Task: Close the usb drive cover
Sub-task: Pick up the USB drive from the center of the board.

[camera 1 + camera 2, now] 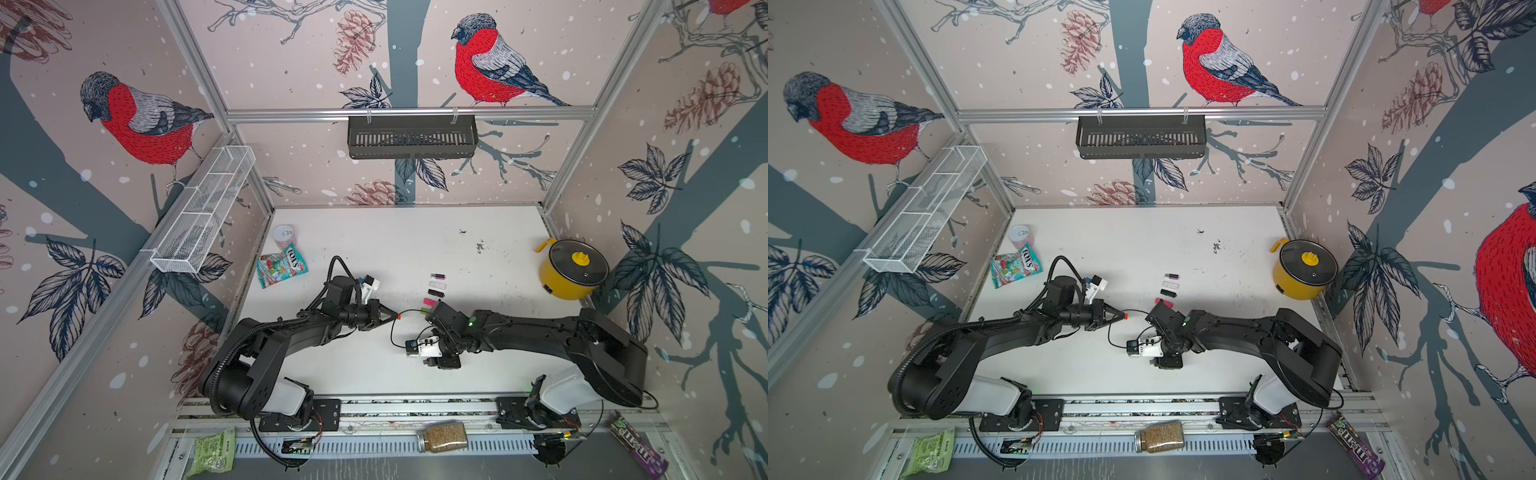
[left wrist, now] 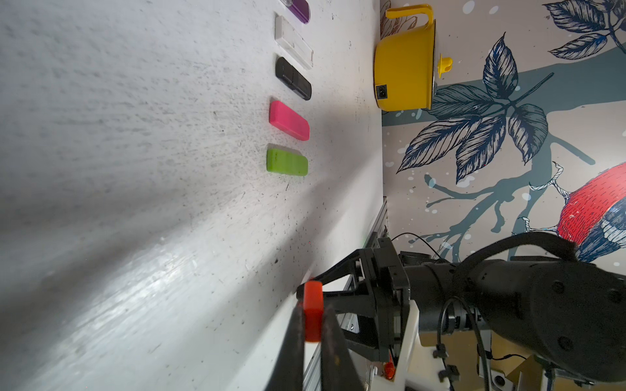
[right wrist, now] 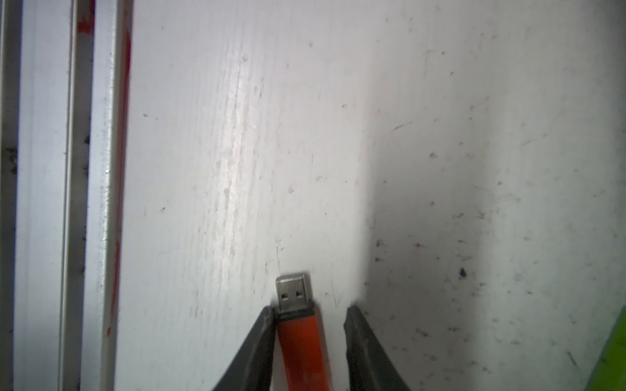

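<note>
Orange cap [image 2: 312,320] is being pinched by the clenched left gripper [image 2: 313,305]; the right gripper [image 3: 310,310] is standing released, one finger touching the orange usb drive [image 3: 301,342].

orange drive [image 3: 302,342], orange cap [image 2: 312,309], yellow pot [image 1: 571,270]

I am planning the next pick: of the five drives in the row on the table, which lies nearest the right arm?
The green drive, last in the row after the pink one; it alone shows beside the right fingers.
</note>
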### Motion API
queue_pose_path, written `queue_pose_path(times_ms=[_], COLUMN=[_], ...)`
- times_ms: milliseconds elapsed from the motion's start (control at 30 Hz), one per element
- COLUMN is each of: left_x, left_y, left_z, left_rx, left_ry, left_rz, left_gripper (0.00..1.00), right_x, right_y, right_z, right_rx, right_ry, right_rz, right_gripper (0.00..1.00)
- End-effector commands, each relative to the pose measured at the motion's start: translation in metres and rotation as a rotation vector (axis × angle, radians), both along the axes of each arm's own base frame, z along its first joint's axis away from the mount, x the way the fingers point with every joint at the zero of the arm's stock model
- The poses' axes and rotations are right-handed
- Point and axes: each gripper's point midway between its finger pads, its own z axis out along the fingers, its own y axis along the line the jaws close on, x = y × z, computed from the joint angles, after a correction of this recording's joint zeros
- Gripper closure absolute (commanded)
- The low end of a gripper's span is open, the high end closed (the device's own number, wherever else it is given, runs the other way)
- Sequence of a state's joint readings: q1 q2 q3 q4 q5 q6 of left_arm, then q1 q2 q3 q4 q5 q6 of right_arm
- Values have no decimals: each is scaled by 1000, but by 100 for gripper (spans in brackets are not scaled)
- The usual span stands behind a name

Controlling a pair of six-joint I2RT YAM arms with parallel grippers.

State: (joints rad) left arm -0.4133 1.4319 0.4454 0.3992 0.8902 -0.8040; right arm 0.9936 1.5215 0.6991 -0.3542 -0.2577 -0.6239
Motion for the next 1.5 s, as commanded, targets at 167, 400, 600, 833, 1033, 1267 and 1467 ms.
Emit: queue_pose_path(times_ms=[167, 400, 600, 833, 1033, 1267, 1467], left_x=[0, 0, 0, 0, 1, 1, 1], left_y=[-1, -1, -1, -2, -2, -2, -2], left_z=[5, 6, 6, 5, 5, 5, 5], left_rx=[-15, -15, -16, -15, -16, -15, -16], left_ry=[-24, -30, -27, -26, -25, -26, -27], left_rz=[-15, -13, -16, -17, -19, -19, -21], left_gripper=[93, 93, 93, 93, 93, 93, 93], right_x=[-9, -11, -6, -3, -3, -2, -3], right_y=[-47, -49, -51, -51, -55, -50, -50], right_z=[-23, -23, -16, -8, -12, -19, -21], right_rx=[-224, -231, -212, -200, -215, -233, -240], right_ry=[16, 23, 2, -20, -18, 4, 11], right_rz=[-14, -23, -41, -41, -34, -33, -34], right_gripper=[64, 64, 58, 57, 58, 62, 67])
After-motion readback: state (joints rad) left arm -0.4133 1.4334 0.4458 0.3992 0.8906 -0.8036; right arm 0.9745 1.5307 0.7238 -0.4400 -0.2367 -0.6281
